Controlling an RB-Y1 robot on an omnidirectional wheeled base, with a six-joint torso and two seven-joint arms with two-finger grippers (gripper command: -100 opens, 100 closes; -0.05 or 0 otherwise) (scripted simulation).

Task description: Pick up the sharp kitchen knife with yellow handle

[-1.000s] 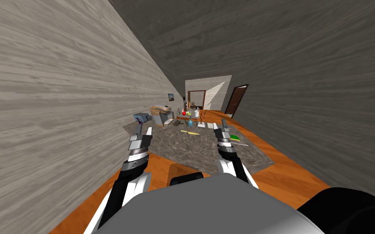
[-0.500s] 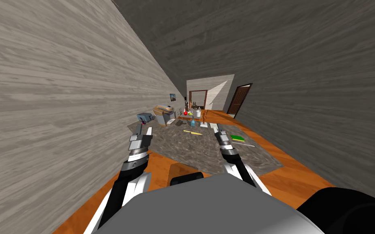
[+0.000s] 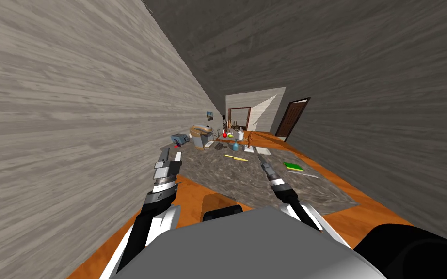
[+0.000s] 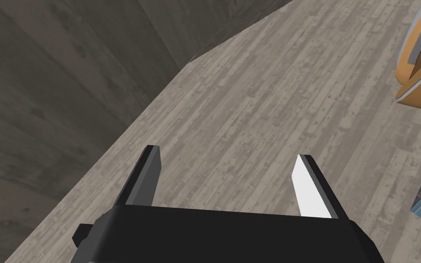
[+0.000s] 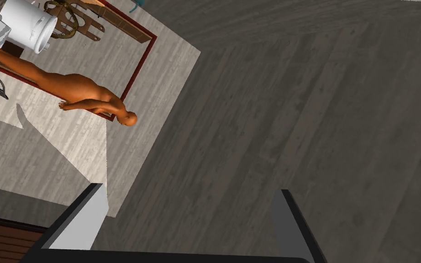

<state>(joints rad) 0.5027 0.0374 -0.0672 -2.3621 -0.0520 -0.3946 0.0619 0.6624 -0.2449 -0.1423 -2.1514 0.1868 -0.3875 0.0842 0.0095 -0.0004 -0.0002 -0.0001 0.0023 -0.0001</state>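
Gripping nothing with the right gripper point(image 5: 190, 188): spread to roughly a third of its wrist view, only air between the 2 blades, presumably set wide so as to straddle a thin handle. Pointing level across the room, toward a brown figurine point(image 5: 81, 91) and a white pot point(image 5: 27, 20) at the far end, not down at the floor. Reached forward over the near part of the grey countertop point(image 3: 227, 179).

Likewise empty and fully spread at the left gripper point(image 4: 229, 151), held out on the left side, probably just to stay clear of the working side.

Look for the knife point(image 3: 236, 157) flat on the countertop: 1 thin yellow sliver on a slant, too small to tell handle end from blade end. Ahead of both grippers, between them and nearer the right, apart from its tips. Touched by nothing; further back a blue bottle point(image 3: 235, 146), off to the right a green book point(image 3: 294, 166).

Flat and thin, so likely awkward to lift: calls for tilting the wrist down, lining the blades across the handle, then lowering almost to the countertop. Judged as the approach stage, grasp not yet begun. Risks: pinching the blade end, or skidding the knife along the countertop.
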